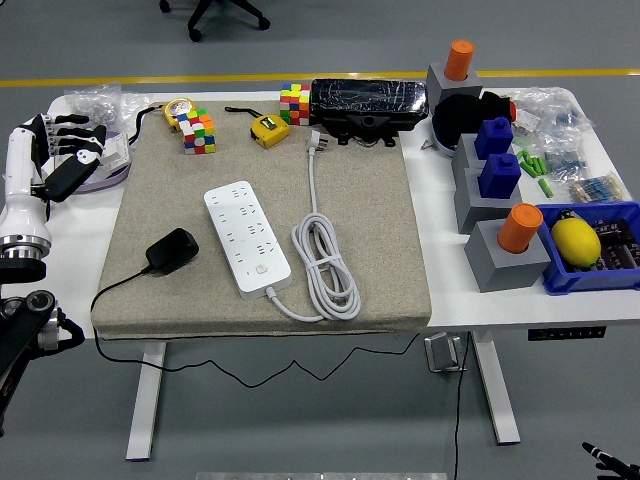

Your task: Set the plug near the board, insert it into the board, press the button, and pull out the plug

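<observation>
A white power strip (247,236) lies on the grey mat (370,240), its round button (261,268) near the front end. A black plug adapter (171,250) with a thin black cable lies on the mat just left of the strip. The strip's own white cable (322,262) is coiled to its right. My left hand (62,150) hangs at the table's left edge, well behind and left of the plug, fingers spread, holding nothing. The right hand just shows at the bottom right corner of the view.
Two colour cubes (198,131) (294,103), two yellow tape measures (268,129) and a black box (367,104) line the mat's far edge. Grey blocks with orange and blue pieces (495,180) and a blue bin (590,247) stand at the right. Bags lie at far left (95,103).
</observation>
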{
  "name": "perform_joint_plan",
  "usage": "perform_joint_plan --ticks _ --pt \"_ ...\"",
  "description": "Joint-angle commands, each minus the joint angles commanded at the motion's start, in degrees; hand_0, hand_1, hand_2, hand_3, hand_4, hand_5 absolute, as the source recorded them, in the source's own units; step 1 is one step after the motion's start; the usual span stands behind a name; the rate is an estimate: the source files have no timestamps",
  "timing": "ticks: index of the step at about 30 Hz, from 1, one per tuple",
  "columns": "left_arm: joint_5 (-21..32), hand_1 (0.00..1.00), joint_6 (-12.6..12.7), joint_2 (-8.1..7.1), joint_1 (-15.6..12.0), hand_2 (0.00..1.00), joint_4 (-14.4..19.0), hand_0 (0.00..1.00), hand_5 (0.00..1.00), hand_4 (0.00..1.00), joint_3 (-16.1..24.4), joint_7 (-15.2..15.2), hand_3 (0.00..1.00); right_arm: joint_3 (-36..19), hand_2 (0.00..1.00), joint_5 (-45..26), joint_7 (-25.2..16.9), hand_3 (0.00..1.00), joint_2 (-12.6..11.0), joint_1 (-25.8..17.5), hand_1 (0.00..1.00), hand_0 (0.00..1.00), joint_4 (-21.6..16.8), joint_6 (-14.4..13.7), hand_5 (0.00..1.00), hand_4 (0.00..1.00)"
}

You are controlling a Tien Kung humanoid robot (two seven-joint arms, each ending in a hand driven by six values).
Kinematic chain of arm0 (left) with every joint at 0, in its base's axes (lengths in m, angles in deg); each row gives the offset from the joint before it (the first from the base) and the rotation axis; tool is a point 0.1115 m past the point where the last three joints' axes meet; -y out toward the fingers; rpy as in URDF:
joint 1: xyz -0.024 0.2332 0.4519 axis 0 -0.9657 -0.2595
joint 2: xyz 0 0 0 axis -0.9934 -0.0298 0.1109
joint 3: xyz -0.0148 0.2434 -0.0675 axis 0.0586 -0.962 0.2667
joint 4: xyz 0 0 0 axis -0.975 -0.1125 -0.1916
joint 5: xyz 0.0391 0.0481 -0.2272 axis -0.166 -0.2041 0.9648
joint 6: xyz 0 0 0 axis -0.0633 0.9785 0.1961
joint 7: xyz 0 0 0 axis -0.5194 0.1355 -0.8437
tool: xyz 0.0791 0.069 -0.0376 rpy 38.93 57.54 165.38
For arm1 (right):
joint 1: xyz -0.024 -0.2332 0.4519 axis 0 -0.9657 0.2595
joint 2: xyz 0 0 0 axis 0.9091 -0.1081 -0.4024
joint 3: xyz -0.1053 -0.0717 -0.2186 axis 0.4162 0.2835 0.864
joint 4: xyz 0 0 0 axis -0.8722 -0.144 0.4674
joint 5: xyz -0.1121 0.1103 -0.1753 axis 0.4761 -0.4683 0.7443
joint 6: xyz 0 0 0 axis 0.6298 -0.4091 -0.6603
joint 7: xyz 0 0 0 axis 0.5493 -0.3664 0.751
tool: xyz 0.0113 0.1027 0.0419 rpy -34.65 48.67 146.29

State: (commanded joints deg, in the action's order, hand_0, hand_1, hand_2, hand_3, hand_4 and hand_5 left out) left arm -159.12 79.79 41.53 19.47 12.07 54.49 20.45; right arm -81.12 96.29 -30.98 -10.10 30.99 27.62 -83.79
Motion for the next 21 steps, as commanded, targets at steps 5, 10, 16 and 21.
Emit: perform_joint_plan --ticks 5,10,16,21 --pt "-0.01 0.485 -0.03 -0.12 -0.05 0.498 -0.05 0.473 0.331 0.757 -0.07 0.06 0.536 0.13 0.631 -0.04 0.01 0.557 -0.03 -0.22 0.647 0.651 -0.05 0.01 0.551 0.984" --pt "-0.10 0.485 -0.20 -0.18 -0.18 0.498 -0.14 0.472 0.326 0.755 -0.20 0.26 0.536 0.31 0.630 -0.06 0.03 0.557 -0.07 -0.36 0.647 0.651 -0.07 0.03 0.552 0.984" --pt "-0.10 0.485 -0.46 -0.30 -0.37 0.497 -0.23 0.472 0.325 0.754 -0.49 0.56 0.536 0.79 0.631 -0.17 0.14 0.557 -0.13 -0.50 0.646 0.652 -0.08 0.17 0.551 0.983" --pt "-0.08 0.485 -0.49 -0.47 -0.40 0.497 -0.17 0.473 0.324 0.754 -0.62 0.57 0.536 1.07 0.631 -0.24 0.22 0.557 -0.33 -0.60 0.647 0.652 -0.06 0.24 0.551 0.984"
